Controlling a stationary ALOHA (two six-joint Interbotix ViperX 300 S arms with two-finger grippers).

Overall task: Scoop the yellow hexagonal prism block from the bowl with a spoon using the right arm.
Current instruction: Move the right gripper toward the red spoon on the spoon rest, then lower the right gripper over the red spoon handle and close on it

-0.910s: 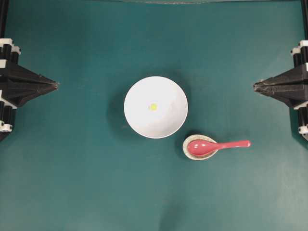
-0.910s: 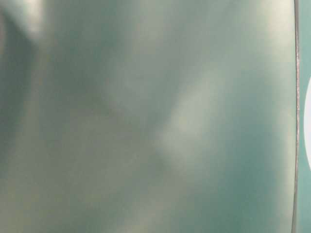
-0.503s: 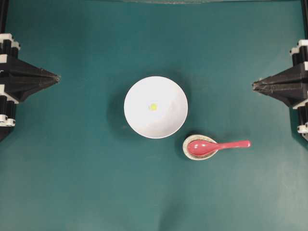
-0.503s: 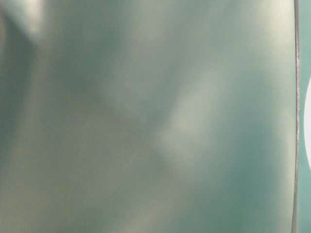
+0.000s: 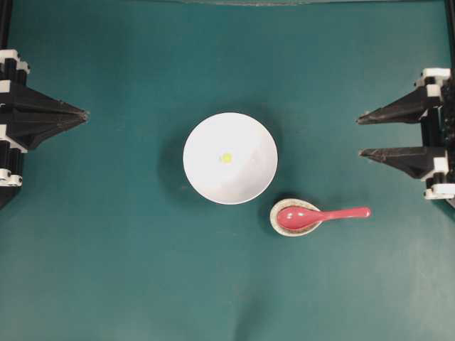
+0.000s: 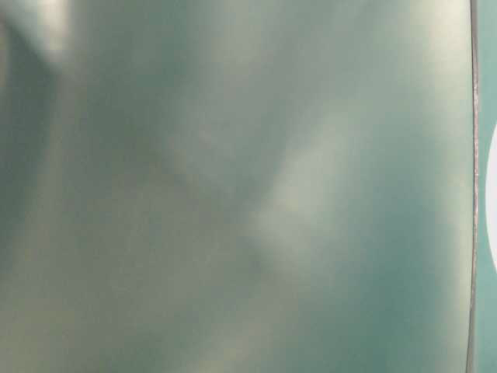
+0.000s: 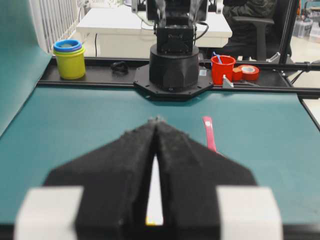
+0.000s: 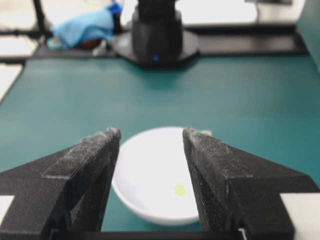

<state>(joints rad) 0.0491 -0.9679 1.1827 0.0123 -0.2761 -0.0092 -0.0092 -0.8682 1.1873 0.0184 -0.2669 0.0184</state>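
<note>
A tiny yellow hexagonal block (image 5: pixel 226 158) lies in the white bowl (image 5: pixel 206 177) at the table's middle. The pinkish-red spoon (image 5: pixel 320 214) lies with its scoop on a speckled oval rest (image 5: pixel 283 205), handle pointing right, just below and right of the bowl. My right gripper (image 5: pixel 359 135) is open and empty at the right edge, far from the spoon. In the right wrist view the bowl (image 8: pixel 145 190) and block (image 8: pixel 180 189) show between its fingers. My left gripper (image 5: pixel 85 114) is shut and empty at the left edge. The spoon handle (image 7: pixel 209 132) shows in the left wrist view.
The teal mat (image 5: pixel 128 270) covers the table. In the left wrist view a yellow and blue cup stack (image 7: pixel 69 59), a red cup (image 7: pixel 222 69) and a tape roll (image 7: pixel 248 72) stand beyond the table's far rail. The table-level view is a blur of teal.
My right gripper has opened; its fingers were together and now stand wide apart. The left gripper, bowl, block and spoon have not moved.
</note>
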